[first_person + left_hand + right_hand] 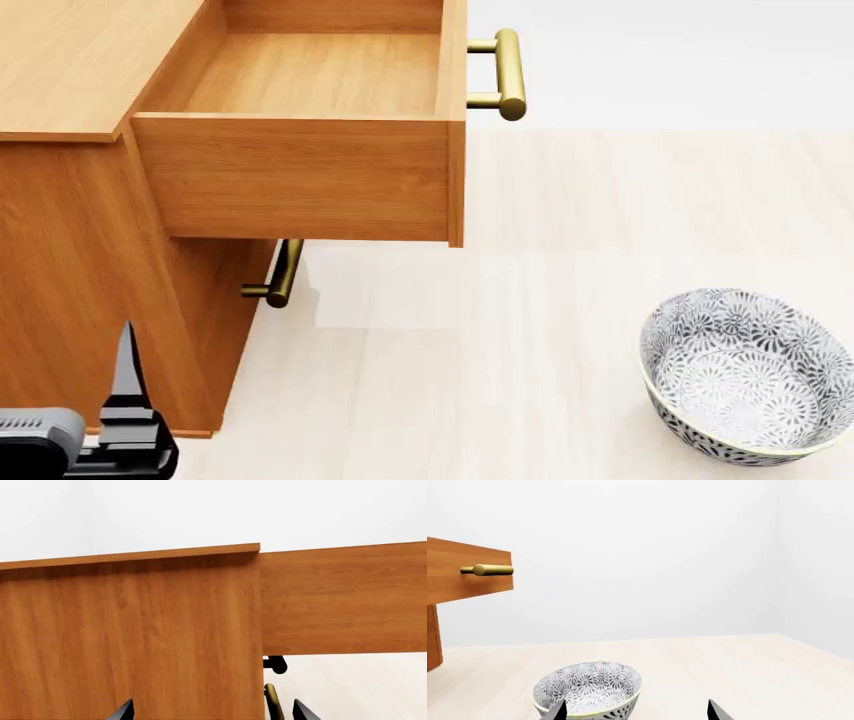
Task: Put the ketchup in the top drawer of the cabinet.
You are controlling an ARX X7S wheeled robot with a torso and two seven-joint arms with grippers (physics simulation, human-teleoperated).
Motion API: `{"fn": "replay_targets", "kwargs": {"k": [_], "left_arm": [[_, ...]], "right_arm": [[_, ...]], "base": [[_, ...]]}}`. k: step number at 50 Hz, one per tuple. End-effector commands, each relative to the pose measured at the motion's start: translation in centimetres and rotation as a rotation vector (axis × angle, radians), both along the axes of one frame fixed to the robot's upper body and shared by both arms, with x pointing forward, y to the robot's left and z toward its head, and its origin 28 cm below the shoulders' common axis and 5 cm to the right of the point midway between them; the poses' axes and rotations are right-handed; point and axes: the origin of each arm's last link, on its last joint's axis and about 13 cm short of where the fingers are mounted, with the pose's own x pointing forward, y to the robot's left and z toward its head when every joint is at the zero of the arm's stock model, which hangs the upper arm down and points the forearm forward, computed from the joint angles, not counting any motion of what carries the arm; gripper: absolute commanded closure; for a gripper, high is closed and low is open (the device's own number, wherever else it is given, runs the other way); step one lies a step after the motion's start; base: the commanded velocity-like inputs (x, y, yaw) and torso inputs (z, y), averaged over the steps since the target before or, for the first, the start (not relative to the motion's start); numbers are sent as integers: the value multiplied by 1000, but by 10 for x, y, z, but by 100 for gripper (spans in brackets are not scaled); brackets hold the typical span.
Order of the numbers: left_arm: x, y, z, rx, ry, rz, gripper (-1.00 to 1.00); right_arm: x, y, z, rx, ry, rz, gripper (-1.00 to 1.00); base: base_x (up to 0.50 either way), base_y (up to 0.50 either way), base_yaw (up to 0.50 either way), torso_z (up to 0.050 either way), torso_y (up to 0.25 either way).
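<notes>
Both jaws spread and empty; the ketchup shows in no view.

The left gripper (212, 711) faces the cabinet (127, 635) side, tips apart, beside the lower handle (273, 705). The right gripper (637, 711), tips apart, hangs near the patterned bowl (588, 686) on the floor (561, 300). The top drawer (300, 175) stands pulled out, its brass handle (507, 72) outward.

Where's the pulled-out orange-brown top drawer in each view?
Head view: open top drawer upper centre, empty.
Left wrist view: its side panel juts from the wooden cabinet.
Right wrist view: only its front corner shows.
Shared landmark: the drawer's brass bar handle, head and right wrist views only.
</notes>
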Motion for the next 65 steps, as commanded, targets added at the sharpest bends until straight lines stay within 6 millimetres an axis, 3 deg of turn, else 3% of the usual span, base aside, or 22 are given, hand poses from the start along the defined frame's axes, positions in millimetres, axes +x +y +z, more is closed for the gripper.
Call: {"fn": "replay_targets", "kwargs": {"k": [1, 32, 65], "left_arm": [[1, 1, -2, -2, 6, 4, -100], [4, 2, -6, -6, 17, 8, -100], [6, 1, -8, -7, 25, 6, -100]], "right_arm": [[2, 1, 0, 7, -5, 11, -100], [12, 13, 5, 5, -17, 74, -100], [23, 15, -16, 36, 41, 94, -100]], "base": [[0, 0, 0, 0, 0], [0, 0, 0, 0, 0], [0, 0, 0, 0, 0]]}}
